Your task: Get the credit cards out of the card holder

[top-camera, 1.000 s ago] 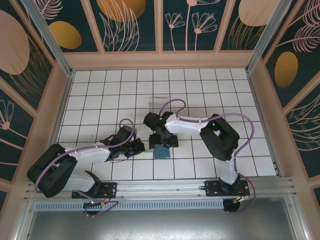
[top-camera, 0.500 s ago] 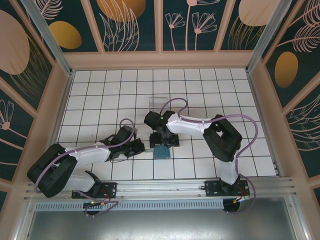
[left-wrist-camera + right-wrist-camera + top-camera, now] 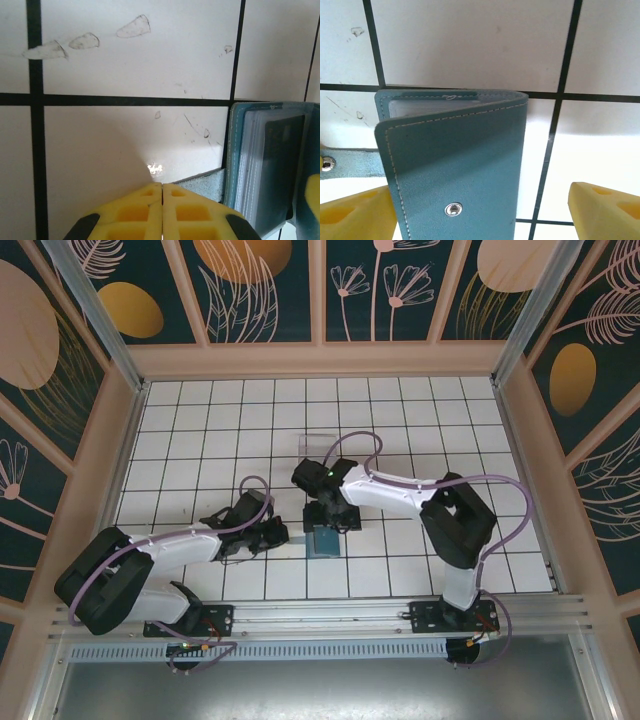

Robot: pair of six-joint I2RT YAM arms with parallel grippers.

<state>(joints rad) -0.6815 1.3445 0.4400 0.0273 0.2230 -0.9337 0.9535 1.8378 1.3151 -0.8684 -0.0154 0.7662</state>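
White tiled table (image 3: 200, 430): card holder (image 3: 323, 540), clear tray (image 3: 318, 444)

Robot lab cell: left arm (image 3: 175, 545), right arm (image 3: 400, 495) on alu rail (image 3: 330, 612), grid-tiled table (image 3: 200, 440), printed walls (image 3: 420, 290)

The left arm (image 3: 170, 550), white-shelled with black joints and a lilac cable, lies low and stretched from its near-left base toward the middle. Its two-finger left gripper (image 3: 277, 533) points right with the yellow foam-padded fingers (image 3: 135, 215) pressed flat together, only a thin seam between them. The right arm (image 3: 400, 495), of the same white-and-black build, rises from its near-right base, bends at a black elbow and reaches left to the middle, where its right gripper (image 3: 327, 524) points downward with the yellow fingers (image 3: 602, 210) standing wide apart.
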